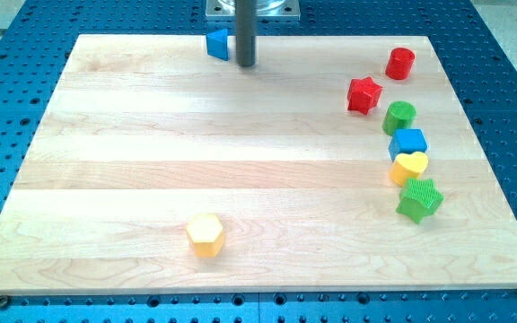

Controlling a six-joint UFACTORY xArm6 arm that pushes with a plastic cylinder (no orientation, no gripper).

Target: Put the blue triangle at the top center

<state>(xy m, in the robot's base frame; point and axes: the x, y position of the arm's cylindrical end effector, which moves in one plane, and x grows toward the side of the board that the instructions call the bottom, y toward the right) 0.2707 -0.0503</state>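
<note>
- Blocks are sitting near the view's bottom first: one yellow hexagon (205, 235), lying alone and well apart from everything else.
- Farther up, along the view's right, six are clustering in a loose column: green star (419, 199), yellow heart (409, 167), blue cube (408, 143), green cylinder (399, 117), red star (363, 95), red cylinder (400, 63).
- Farthest, at the board's (151, 161) top edge, the blue triangle (217, 43) is resting just left of centre — the only triangle, one of two blue pieces.
- My tip (245, 65) is standing just beside it on the view's right, apparently touching or nearly so; being a bare rod, it is clamping on nothing.
- Judging by this, the triangle is already lying about where it belongs — any nudge would be going rightward, so I'd be needing its left side.
</note>
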